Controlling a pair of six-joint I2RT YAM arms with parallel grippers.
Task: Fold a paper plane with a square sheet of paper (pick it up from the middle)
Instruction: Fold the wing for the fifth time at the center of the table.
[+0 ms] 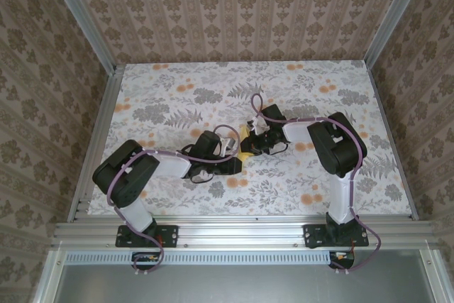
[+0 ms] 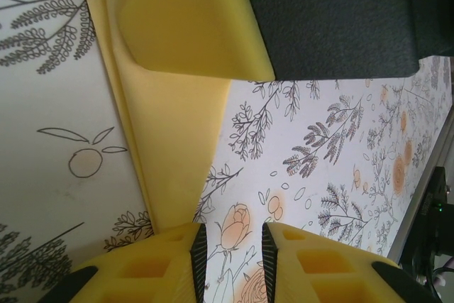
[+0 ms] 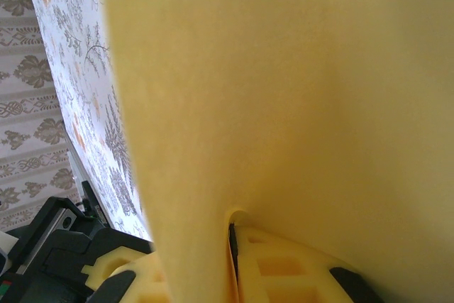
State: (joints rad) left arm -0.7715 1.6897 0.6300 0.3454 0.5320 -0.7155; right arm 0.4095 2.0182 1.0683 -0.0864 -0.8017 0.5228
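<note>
Mid-table, the right gripper [image 1: 253, 142] is clamped on the partly folded square sheet of paper [image 2: 170, 118], whose long crease runs straight away from the left gripper [image 2: 230, 246], poised just near-left with jaws slightly apart and empty.

I could make out no writing, numbers, labels or brand marks anywhere. The paper [image 2: 174, 147] was plain yellow, and the tablecloth [image 2: 340, 147] carried nothing but flower and leaf prints.
</note>
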